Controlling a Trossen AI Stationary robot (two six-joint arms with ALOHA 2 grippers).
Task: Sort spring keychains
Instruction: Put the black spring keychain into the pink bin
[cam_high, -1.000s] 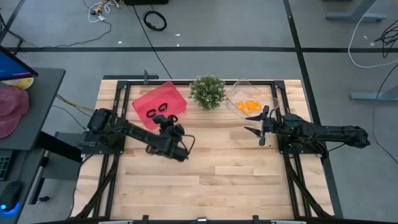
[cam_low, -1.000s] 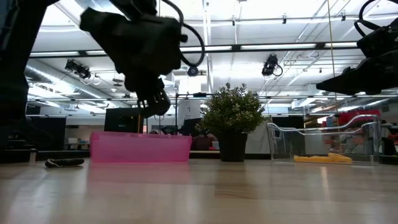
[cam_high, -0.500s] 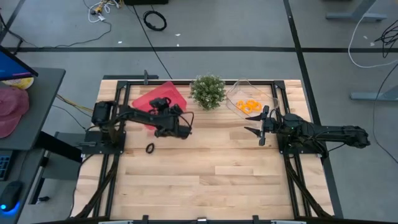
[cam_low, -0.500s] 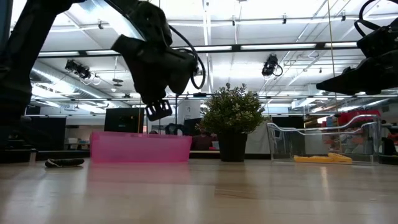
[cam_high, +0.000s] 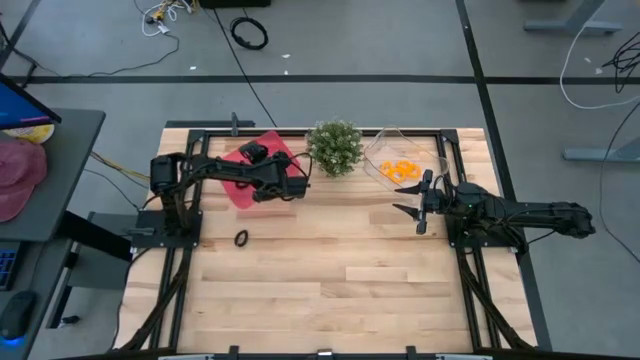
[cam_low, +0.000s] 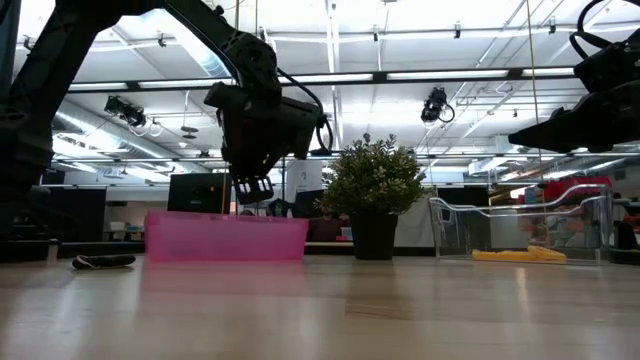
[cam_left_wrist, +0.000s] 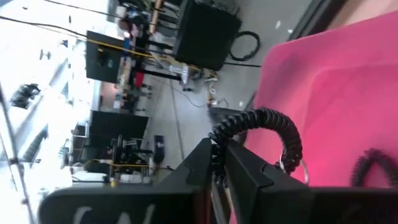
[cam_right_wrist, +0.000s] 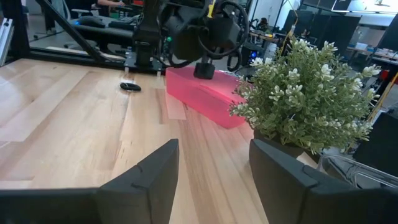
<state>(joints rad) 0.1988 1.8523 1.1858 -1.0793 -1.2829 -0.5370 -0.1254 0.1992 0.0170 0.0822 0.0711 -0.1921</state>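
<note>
The black spring keychain (cam_left_wrist: 273, 140) I carry is pinched between my left gripper (cam_left_wrist: 217, 163)'s fingers, its coil arching out past the fingertips above the pink bin (cam_high: 262, 168). Another black keychain (cam_left_wrist: 371, 169) already lies inside that bin, and one more black one (cam_high: 241, 238) sits on the bare table (cam_high: 350, 280), well in front of the bin. The orange keychains (cam_high: 401, 170) lie in the clear tray (cam_high: 432, 160) on the far side of the potted plant (cam_high: 334, 147).

The risk I judge here: the coil is springy and held only at one spot, so on release it could cling to a finger or bounce off the bin's rim and roll onto the wood. Letting go too close to the plant-side wall would cause exactly that.

Compared with a second ago, my left gripper has travelled from the open table up over the bin, and the keychain lying on the table has come into view where my arm had covered it. My right gripper (cam_high: 418, 207) hangs open near the tray, in the same place as before.
</note>
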